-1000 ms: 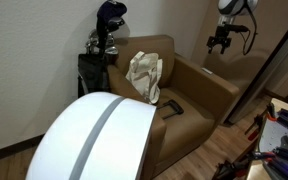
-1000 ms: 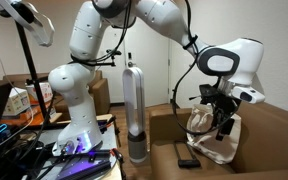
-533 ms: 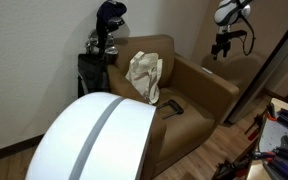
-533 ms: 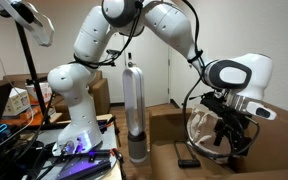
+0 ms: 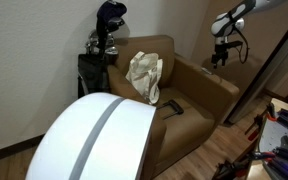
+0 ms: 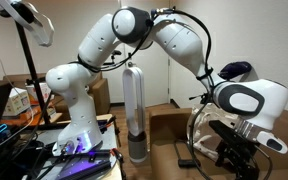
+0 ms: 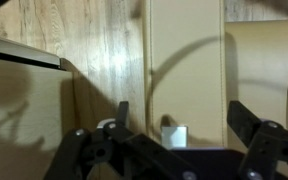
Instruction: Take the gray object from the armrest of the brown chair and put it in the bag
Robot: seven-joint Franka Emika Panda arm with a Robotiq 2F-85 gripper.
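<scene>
Gripper (image 7: pixel 180 120) spread in wrist view; bag (image 5: pixel 144 75) on chair (image 5: pixel 199 90) in an exterior view

Arm (image 6: pixel 169 35): glossy white rounded links, with dark grey rings and caps at the joints and a bulbous white wrist housing. Thin black cables (image 6: pixel 192 128) run loose along the outer links. Gripper (image 6: pixel 236 160): matte black, angular linkage bars; in the wrist view its two fingers (image 7: pixel 246 122) show round pivot pins.

White wall (image 5: pixel 34 60), wood floor (image 5: pixel 209 152), brown armchair (image 5: pixel 199 88)
</scene>
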